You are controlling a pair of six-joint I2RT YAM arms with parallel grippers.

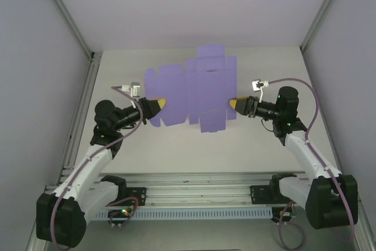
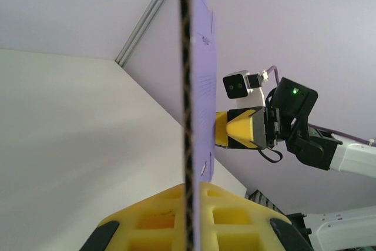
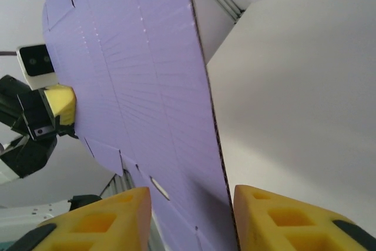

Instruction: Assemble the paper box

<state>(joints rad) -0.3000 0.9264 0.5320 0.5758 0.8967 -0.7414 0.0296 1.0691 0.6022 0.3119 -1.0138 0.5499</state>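
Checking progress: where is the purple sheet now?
Top view, centre: the paper box hangs with left gripper clamping its left edge, right gripper at its right.

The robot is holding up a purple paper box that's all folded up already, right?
Not quite. The purple paper box is held up, but it isn't folded up yet. It's a flat, unfolded cut-out sheet. The top external view shows it spread wide.
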